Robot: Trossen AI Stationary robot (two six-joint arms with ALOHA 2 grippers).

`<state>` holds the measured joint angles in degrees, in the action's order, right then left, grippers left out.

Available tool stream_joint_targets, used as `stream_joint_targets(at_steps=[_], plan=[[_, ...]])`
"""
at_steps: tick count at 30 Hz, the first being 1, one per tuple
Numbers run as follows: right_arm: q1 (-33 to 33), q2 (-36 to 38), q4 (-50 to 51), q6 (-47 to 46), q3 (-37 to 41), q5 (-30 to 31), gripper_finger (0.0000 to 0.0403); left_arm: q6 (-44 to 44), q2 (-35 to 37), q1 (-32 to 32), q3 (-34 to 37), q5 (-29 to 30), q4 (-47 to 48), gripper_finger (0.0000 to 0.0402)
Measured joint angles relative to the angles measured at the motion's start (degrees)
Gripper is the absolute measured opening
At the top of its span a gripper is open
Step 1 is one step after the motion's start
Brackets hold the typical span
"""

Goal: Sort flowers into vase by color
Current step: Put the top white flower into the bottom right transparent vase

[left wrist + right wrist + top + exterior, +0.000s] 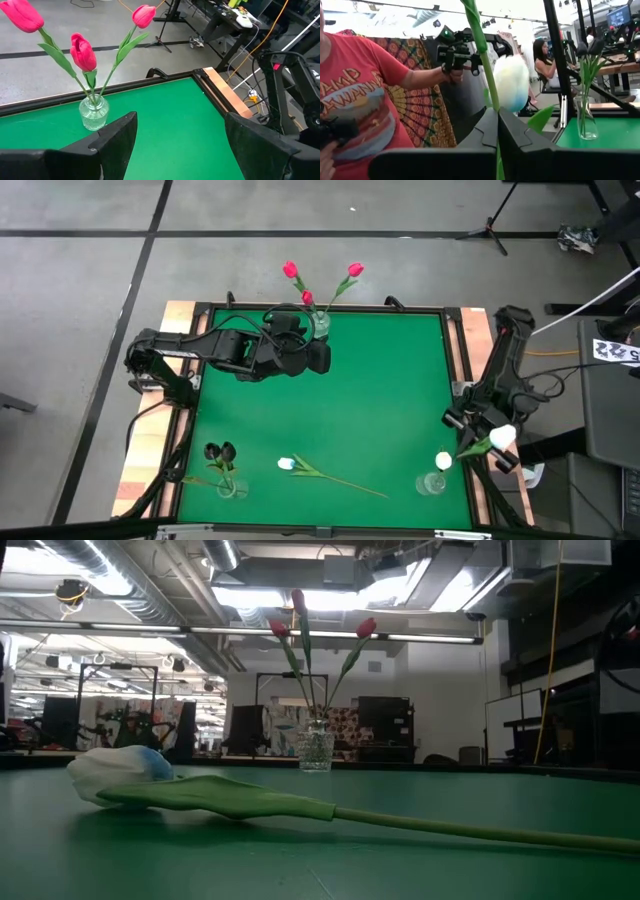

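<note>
Revealing, right wrist only: right pincer (497,131) clamping white tulip (510,83) stem.

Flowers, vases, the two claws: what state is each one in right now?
Pink tulips: three, standing in the far vase.
Dark tulips: in the near-left vase.
White tulip: one, in the near-right vase.
Loose white tulip: lying flat on the green table.
Left gripper: open, empty, beside the far vase.
Right gripper: shut on a held white tulip.
</note>
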<state>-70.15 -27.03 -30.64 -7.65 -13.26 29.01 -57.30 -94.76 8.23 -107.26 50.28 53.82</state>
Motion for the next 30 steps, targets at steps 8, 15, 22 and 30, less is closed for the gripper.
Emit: stream_joint_targets(at_steps=[8,15,22,30], plan=[[0.0,-5.3,-3.8,-0.7,0.0,-0.1,0.0,0.0,0.0,0.0,0.0,0.0,0.0,0.0294],[0.0,-7.9,-5.5,-0.5,0.0,0.0,0.0,0.0,0.0,-0.1,0.0,0.0,0.0,0.0294],[0.0,-8.7,-8.0,-1.6,3.1,2.0,0.0,0.0,0.0,-0.1,0.0,0.0,0.0,0.0294],[0.0,-8.6,-17.8,-2.0,8.8,2.7,0.0,0.0,0.0,-0.1,0.0,0.0,0.0,0.0294]])
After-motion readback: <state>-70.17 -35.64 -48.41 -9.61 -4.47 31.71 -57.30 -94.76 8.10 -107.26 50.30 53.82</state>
